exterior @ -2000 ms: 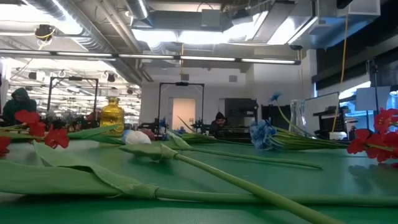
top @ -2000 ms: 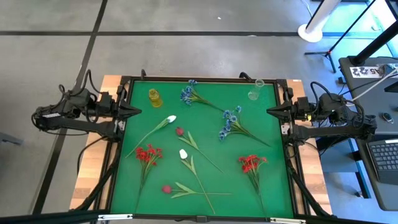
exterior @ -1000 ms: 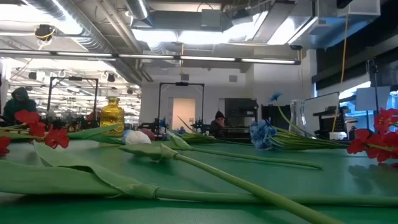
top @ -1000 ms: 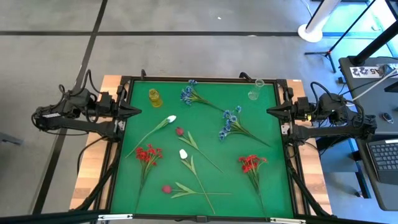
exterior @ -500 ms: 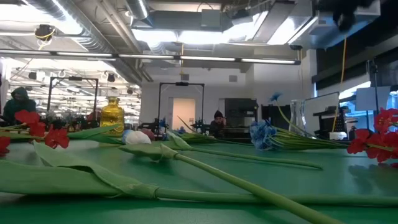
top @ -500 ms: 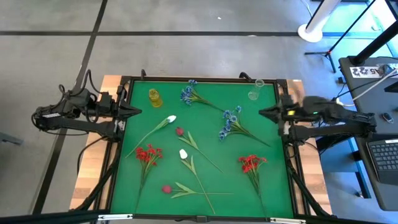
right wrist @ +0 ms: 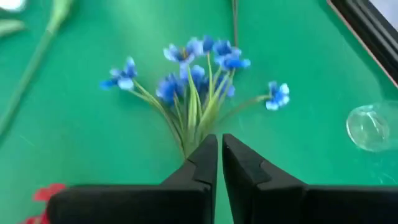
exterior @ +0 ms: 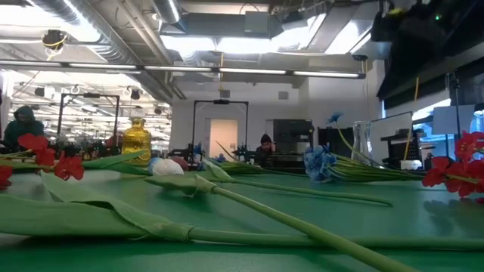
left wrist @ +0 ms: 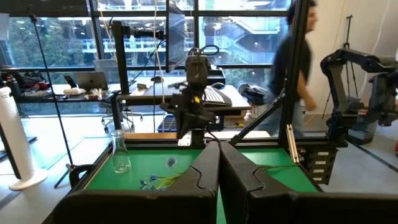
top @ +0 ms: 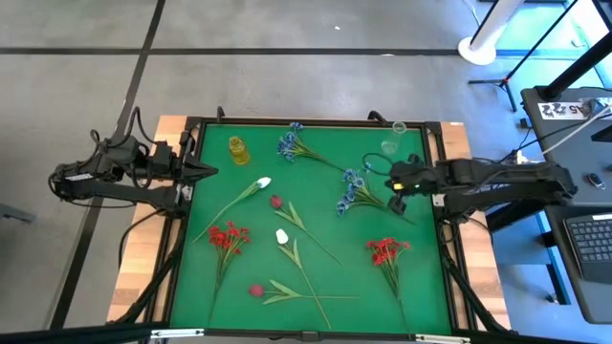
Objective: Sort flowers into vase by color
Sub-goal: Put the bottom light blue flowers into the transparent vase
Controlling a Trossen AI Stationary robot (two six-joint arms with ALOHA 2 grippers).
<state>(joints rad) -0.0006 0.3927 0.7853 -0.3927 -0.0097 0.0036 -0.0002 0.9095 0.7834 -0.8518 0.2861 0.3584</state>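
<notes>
Artificial flowers lie flat on the green mat (top: 316, 315): two blue clusters (top: 290, 143) (top: 354, 186), two red clusters (top: 228, 236) (top: 386, 250), two white tulip buds (top: 262, 182) (top: 281, 236) and two dark red-pink buds (top: 275, 202) (top: 255, 290). A yellow vase (top: 237, 149) and a clear glass vase (top: 392, 139) stand at the far side. My right gripper (top: 390, 183) is shut and hovers over the stems of the right blue cluster (right wrist: 199, 74). My left gripper (top: 212, 171) is shut at the table's left edge.
The table's dark frame (top: 440, 220) runs round the mat. The clear vase (right wrist: 372, 127) stands just beyond my right gripper, toward the far edge. A person (left wrist: 298, 56) passes in the room behind the right arm (left wrist: 193, 93). The mat's near right corner is bare.
My right gripper has left the table's right edge and gone toward the left edge, out over the mat, and now points down at the right blue cluster's stems. Its fingers have stayed shut. The flowers and vases have not moved.
</notes>
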